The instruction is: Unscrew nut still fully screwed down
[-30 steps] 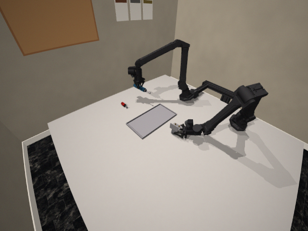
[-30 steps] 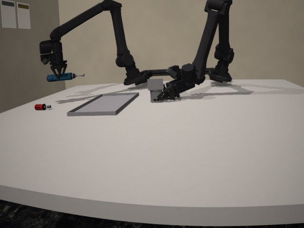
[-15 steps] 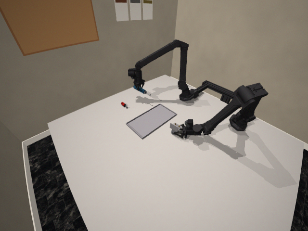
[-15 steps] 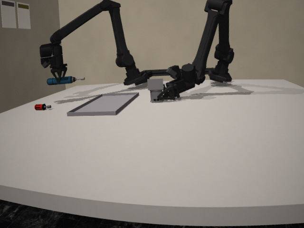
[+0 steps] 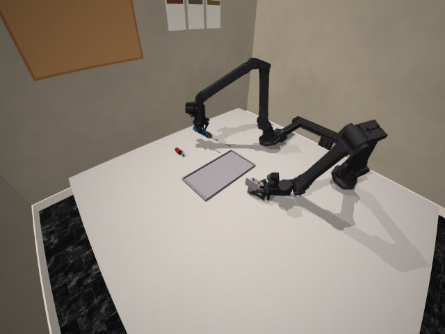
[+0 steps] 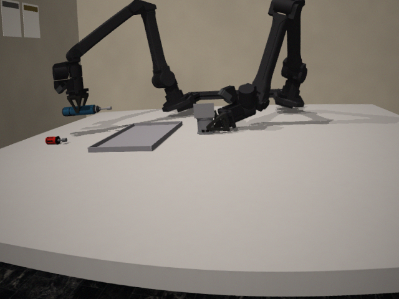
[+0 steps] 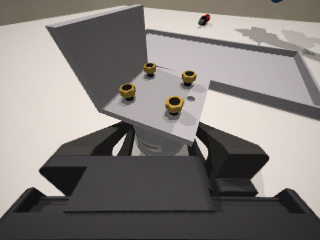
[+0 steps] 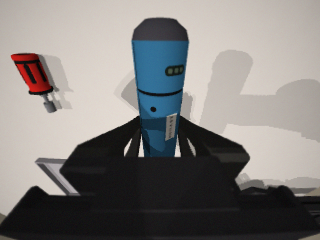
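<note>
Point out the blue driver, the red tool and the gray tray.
blue driver (image 5: 197,130) (image 6: 68,111) (image 8: 160,65): top, exterior, right wrist; barrel
red tool (image 8: 31,75): right wrist; handle
gray tray (image 6: 120,149): exterior; near rim

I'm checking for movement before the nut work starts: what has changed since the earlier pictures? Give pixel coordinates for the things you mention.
The right end effector (image 5: 202,131) (image 6: 77,111) (image 8: 159,120) has moved down, lowering the nut driver (image 5: 206,133) (image 6: 86,109) (image 8: 160,75) it holds. Nothing was visibly grasped or released. The left end effector (image 5: 252,191) (image 6: 208,127) (image 7: 160,119), bracket (image 5: 251,184) (image 6: 203,110) (image 7: 107,60), tray (image 5: 194,189) (image 6: 120,149) (image 7: 225,46) and red tool (image 5: 178,151) (image 6: 51,140) (image 7: 205,19) (image 8: 33,74) look unmoved.
</note>
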